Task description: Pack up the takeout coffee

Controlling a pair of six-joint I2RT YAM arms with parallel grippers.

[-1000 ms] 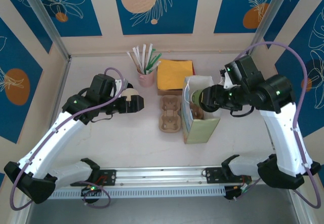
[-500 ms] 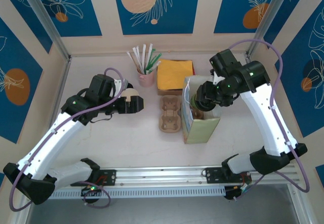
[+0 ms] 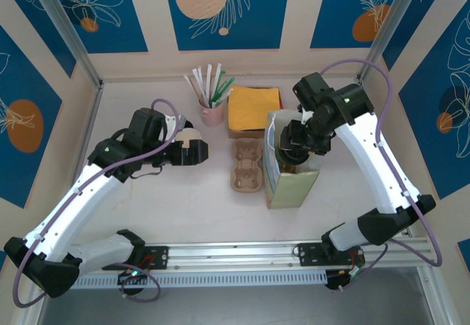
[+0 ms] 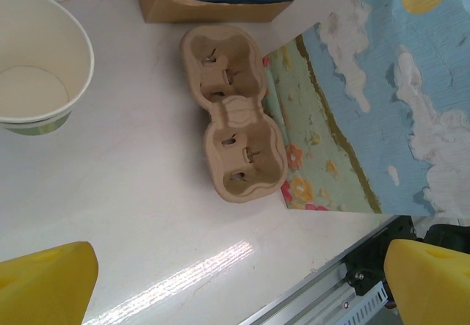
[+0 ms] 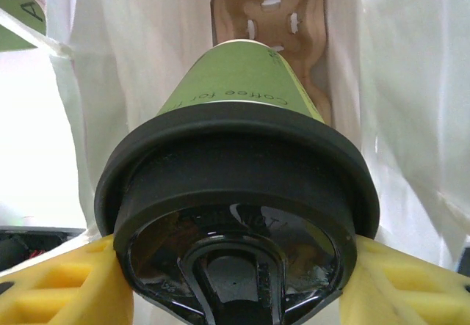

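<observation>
Right gripper is clamped on the coffee. The yellow pads squeeze the black lid from 3 and 9 o'clock. The cup hangs in the open mouth of the bag, bottom end first, with white bag walls on both sides. There's a second carrier down inside the bag, right behind the cup's far end. Can't tell from here if the cup touches it.

From above, the bag stands at about 3 o'clock from the carrier on the table, just beside it. The napkin box is at 12 o'clock from that carrier, and the pink straw cup is around 11.

Left gripper is spread wide with nothing in it, over at 9 o'clock from the carrier. The lidless cup sits right by it, upright, white inside showing.
</observation>
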